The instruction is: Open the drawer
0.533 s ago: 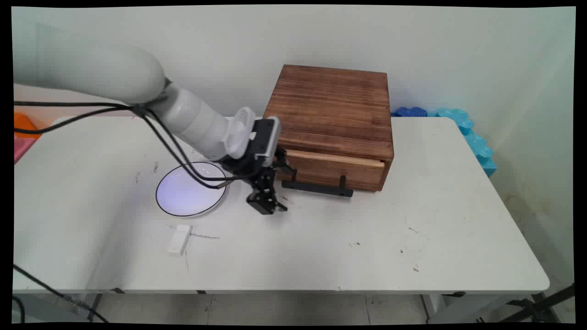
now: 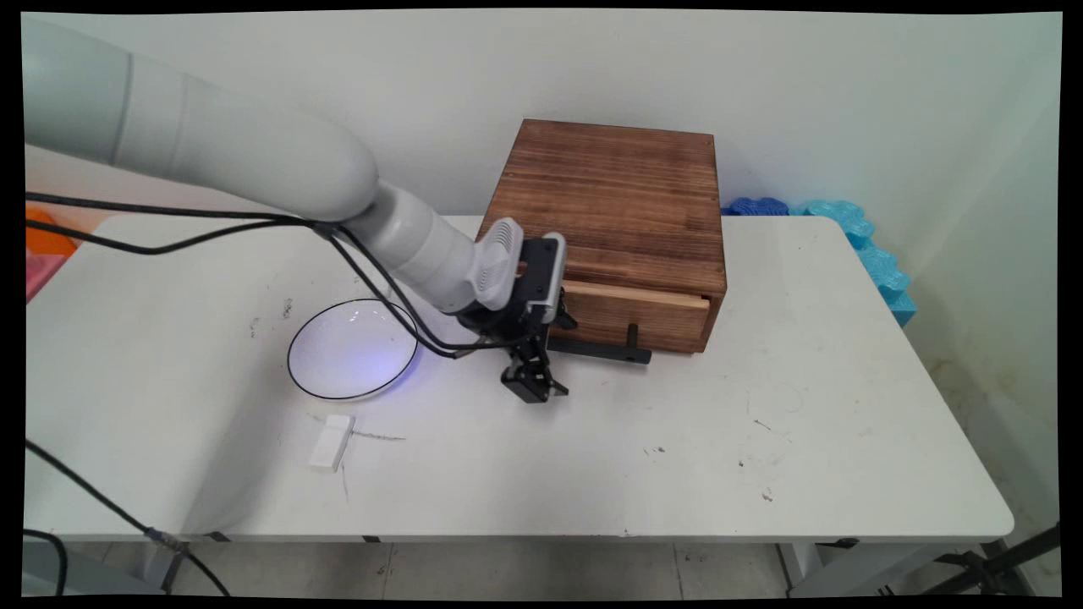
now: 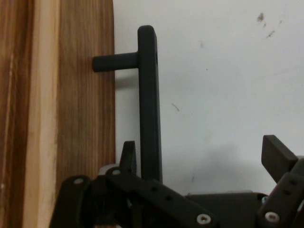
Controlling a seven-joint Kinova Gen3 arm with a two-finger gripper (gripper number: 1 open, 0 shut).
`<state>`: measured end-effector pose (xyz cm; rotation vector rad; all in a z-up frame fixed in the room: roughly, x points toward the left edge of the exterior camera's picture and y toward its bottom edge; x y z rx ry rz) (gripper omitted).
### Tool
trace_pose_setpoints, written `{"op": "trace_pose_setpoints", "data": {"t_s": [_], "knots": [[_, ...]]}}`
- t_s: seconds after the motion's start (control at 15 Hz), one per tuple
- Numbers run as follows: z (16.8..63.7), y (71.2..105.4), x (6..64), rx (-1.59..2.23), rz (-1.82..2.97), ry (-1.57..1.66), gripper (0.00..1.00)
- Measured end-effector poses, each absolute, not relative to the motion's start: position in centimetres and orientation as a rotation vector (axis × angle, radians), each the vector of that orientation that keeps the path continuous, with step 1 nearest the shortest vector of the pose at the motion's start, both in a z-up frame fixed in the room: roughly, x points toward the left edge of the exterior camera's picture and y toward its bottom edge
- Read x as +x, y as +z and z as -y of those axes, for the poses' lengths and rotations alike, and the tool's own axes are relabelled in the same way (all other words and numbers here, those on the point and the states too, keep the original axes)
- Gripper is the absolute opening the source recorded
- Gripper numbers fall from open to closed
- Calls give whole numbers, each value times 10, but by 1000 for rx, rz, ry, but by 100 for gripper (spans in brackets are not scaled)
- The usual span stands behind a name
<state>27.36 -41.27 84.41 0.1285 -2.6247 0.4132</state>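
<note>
My claw (image 2: 535, 387) has moved right from beside the white bowl (image 2: 351, 348) toward frame centre. Now it hangs with fingers apart, one finger (image 3: 128, 154) between the drawer (image 2: 630, 313) front and its black handle (image 3: 149, 104), which passes between them.
</note>
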Motion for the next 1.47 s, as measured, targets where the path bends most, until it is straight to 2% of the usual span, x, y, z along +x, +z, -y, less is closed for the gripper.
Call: {"op": "trace_pose_setpoints", "data": {"t_s": [0.8, 1.47], "knots": [[430, 806, 247, 166, 2669, 414, 100], [418, 797, 234, 177, 2683, 358, 100]]}}
